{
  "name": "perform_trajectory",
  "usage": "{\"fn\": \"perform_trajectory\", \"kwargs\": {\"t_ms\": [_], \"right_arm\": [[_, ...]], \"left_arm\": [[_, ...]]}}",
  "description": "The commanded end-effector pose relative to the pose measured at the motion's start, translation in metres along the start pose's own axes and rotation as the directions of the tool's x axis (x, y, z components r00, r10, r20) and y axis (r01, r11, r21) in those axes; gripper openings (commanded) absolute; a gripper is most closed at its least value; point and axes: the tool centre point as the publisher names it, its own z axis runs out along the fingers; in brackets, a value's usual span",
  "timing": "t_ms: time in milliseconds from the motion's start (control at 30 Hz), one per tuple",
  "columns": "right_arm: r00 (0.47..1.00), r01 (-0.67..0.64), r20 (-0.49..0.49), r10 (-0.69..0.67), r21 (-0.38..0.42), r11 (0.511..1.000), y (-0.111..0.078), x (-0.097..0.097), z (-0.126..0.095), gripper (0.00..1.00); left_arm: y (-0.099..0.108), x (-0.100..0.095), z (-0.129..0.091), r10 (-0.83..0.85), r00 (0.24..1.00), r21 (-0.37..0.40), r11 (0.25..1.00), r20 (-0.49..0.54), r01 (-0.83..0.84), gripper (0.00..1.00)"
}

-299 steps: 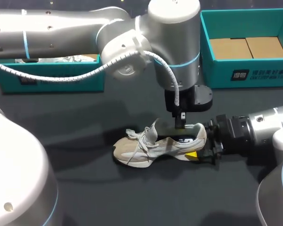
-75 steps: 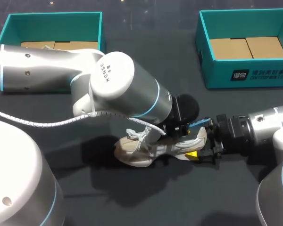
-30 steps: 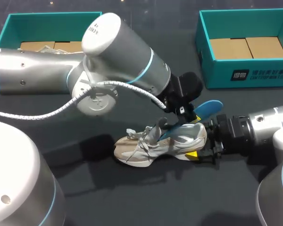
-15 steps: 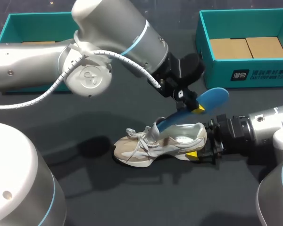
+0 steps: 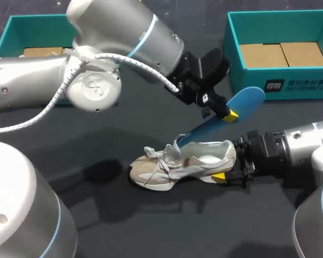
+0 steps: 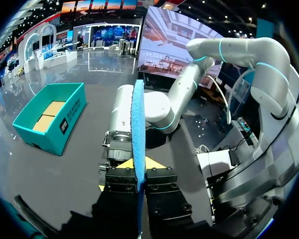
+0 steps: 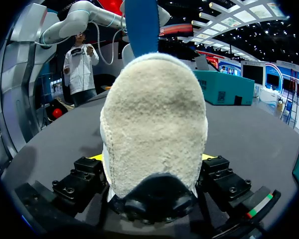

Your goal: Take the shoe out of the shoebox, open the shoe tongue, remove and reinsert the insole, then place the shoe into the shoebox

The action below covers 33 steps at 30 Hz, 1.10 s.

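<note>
Nearest, low in the head view, the dark grey table (image 5: 151, 226) carries a beige and cream lace-up sneaker (image 5: 180, 165) lying just below the middle of the frame, sole down, toe toward the left and heel toward the right. The right gripper (image 5: 234, 169), coming in from the right edge, is pinched on that heel. In the right wrist view the fuzzy heel of the sneaker (image 7: 154, 134) fills the space between the fingers of the right gripper (image 7: 154, 184), which press on it from both sides. Just above the sneaker, a blue foam insole (image 5: 223, 121) slants up toward the right; its lower end is down by the raised tongue and its rounded upper end is clear in the air. The left gripper (image 5: 223, 110), at the end of the arm sweeping in from the upper left, is clamped on the insole around its middle. In the left wrist view the insole (image 6: 138, 129) stands edge-on, squeezed between the fingers of the left gripper (image 6: 139, 174). Farthest back, a teal open shoebox (image 5: 237, 59) sits in the upper right corner with brown cardboard panels (image 5: 282, 54) on its floor, well apart from the sneaker, and a second teal open box (image 5: 11, 27) sits in the upper left corner, partly hidden behind the left arm.
</note>
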Motion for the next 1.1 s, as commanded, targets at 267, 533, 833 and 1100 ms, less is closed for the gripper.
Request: {"fn": "perform_trajectory", "kwargs": {"t_ms": [267, 533, 833, 1100], "right_arm": [[1.0, -0.001, 0.0, 0.001, 0.004, 1.0, 0.0, 0.001, -0.001, 0.0], [1.0, -0.001, 0.0, 0.001, 0.004, 1.0, 0.0, 0.001, -0.001, 0.0], [1.0, -0.001, 0.0, 0.001, 0.004, 1.0, 0.0, 0.001, -0.001, 0.0], [1.0, -0.001, 0.0, 0.001, 0.004, 1.0, 0.0, 0.001, -0.001, 0.0]], "left_arm": [[0.012, 0.038, -0.062, -0.032, 0.996, 0.238, 0.97, -0.083, 0.051, 0.0], [0.012, 0.038, -0.062, -0.032, 0.996, 0.238, 0.97, -0.083, 0.051, 0.0], [-0.007, 0.058, -0.077, -0.085, 0.987, 0.364, 0.922, -0.133, 0.129, 0.0], [-0.015, 0.09, -0.088, -0.214, 0.968, 0.444, 0.861, -0.127, 0.249, 0.0]]}}
